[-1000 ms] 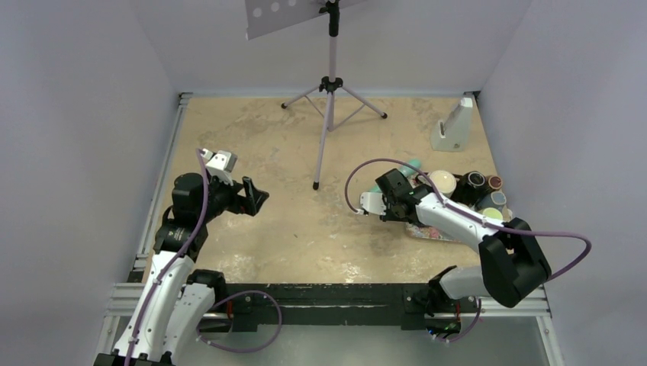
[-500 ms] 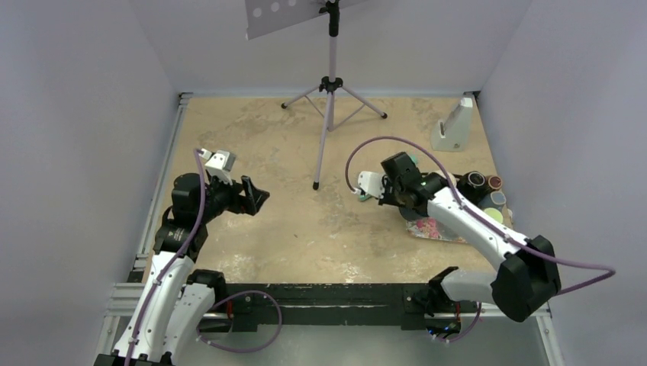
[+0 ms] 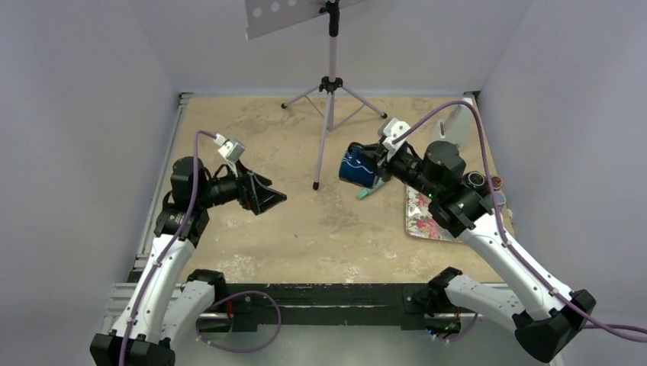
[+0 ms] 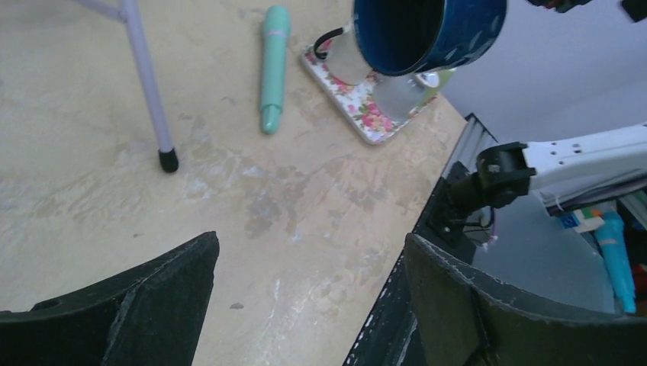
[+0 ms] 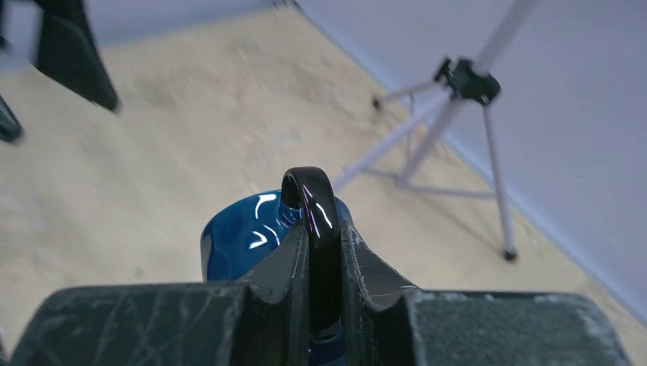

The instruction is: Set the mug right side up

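The dark blue mug (image 3: 355, 167) hangs in the air right of table centre, lying sideways with its mouth toward the left arm. My right gripper (image 3: 379, 163) is shut on its black handle (image 5: 316, 221), which sits clamped between both fingers in the right wrist view, with the blue body (image 5: 244, 236) beyond. The left wrist view shows the mug's open mouth (image 4: 416, 30) at the top, raised above the table. My left gripper (image 3: 268, 198) is open and empty, left of centre, above the table and pointing toward the mug.
A tripod stand (image 3: 329, 84) has a foot (image 3: 316, 185) just left of the mug. A teal pen (image 3: 369, 191) lies below the mug. A floral tray (image 3: 426, 219) and several round containers (image 3: 485, 183) sit at the right. A white block (image 3: 452, 126) stands far right.
My right gripper has lifted the mug off the tray area and swung it up and leftward into the air. My left gripper has moved right and stayed wide open.
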You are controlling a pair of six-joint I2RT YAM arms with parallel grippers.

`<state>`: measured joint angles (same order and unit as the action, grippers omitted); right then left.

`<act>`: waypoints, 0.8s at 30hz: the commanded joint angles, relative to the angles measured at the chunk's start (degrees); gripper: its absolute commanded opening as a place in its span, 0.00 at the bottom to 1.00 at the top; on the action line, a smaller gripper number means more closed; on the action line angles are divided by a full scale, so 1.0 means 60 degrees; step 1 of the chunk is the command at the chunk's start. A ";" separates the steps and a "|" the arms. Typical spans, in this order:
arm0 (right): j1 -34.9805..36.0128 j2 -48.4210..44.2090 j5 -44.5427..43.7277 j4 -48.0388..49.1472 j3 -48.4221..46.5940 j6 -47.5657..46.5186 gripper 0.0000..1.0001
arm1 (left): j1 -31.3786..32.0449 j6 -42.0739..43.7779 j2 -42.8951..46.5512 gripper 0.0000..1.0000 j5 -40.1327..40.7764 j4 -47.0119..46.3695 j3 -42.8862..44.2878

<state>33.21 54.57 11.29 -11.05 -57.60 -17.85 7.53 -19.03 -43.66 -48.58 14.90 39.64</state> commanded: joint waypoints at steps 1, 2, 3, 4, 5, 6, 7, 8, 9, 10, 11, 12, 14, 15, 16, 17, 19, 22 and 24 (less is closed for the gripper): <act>0.0222 0.0132 0.1442 0.5158 0.0556 0.4112 0.00 | 0.0181 -0.0876 -0.0456 0.95 -0.1912 -0.1507 0.1128; 0.0293 0.0272 0.1498 0.5887 0.0639 0.4450 0.00 | 0.0225 -0.1136 -0.0566 0.95 -0.1935 -0.1703 0.1242; 0.0386 0.0424 0.1533 0.6342 0.0686 0.4644 0.00 | 0.0256 -0.1489 -0.0693 0.95 -0.1795 -0.1797 0.1333; 0.0509 0.0582 0.1556 0.6625 0.0664 0.4758 0.00 | 0.0298 -0.1861 -0.0786 0.95 -0.1759 -0.2107 0.1329; 0.0648 0.0776 0.1584 0.6762 0.0570 0.4816 0.00 | 0.0366 -0.2171 -0.0850 0.94 -0.1819 -0.2467 0.1307; 0.0767 0.1005 0.1619 0.6809 0.0411 0.4873 0.00 | 0.0434 -0.2298 -0.0890 0.94 -0.1826 -0.2777 0.1312; 0.0919 0.1195 0.1667 0.6883 0.0219 0.4938 0.00 | 0.0502 -0.2332 -0.0907 0.93 -0.1770 -0.2939 0.1356; 0.1023 0.1397 0.1741 0.7020 0.0131 0.5051 0.00 | 0.0521 -0.2327 -0.0939 0.93 -0.1727 -0.3067 0.1398; 0.1118 0.1574 0.1831 0.7178 0.0067 0.5208 0.00 | 0.0544 -0.2312 -0.0985 0.92 -0.1727 -0.3154 0.1437; 0.1236 0.1715 0.1893 0.7375 0.0010 0.5306 0.00 | 0.0571 -0.2266 -0.1036 0.91 -0.1752 -0.3182 0.1472; 0.1341 0.1870 0.1917 0.7537 -0.0058 0.5373 0.00 | 0.0607 -0.2211 -0.1061 0.91 -0.1785 -0.3171 0.1504; 0.1429 0.2023 0.1982 0.7649 -0.0148 0.5442 0.00 | 0.0637 -0.2195 -0.1090 0.91 -0.1811 -0.3147 0.1488; 0.1614 0.2320 0.2055 0.7743 -0.0363 0.5461 0.00 | 0.0734 -0.2140 -0.1103 0.90 -0.1873 -0.3128 0.1455; 0.1683 0.2462 0.2077 0.7774 -0.0461 0.5490 0.00 | 0.0781 -0.2144 -0.1106 0.89 -0.1879 -0.3103 0.1431; 0.1728 0.2600 0.2136 0.7910 -0.0519 0.5563 0.00 | 0.0845 -0.2140 -0.1117 0.87 -0.1879 -0.3022 0.1370; 0.1750 0.2737 0.2232 0.8115 -0.0545 0.5678 0.00 | 0.0897 -0.2136 -0.1137 0.85 -0.1909 -0.2892 0.1288; 0.1784 0.3048 0.2403 0.8405 -0.0690 0.5845 0.00 | 0.1014 -0.2085 -0.1173 0.80 -0.2043 -0.2705 0.1092; 0.1916 0.3475 0.2553 0.8518 -0.1015 0.5860 0.00 | 0.1102 -0.2087 -0.1120 0.71 -0.2003 -0.2967 0.1021; 0.2026 0.3744 0.2579 0.8565 -0.1149 0.5835 0.00 | 0.1105 -0.2217 -0.1155 0.58 -0.1856 -0.3290 0.1118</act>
<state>44.31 76.09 25.36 30.79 -59.27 15.20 13.67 -31.05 -50.68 -59.05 -1.02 46.02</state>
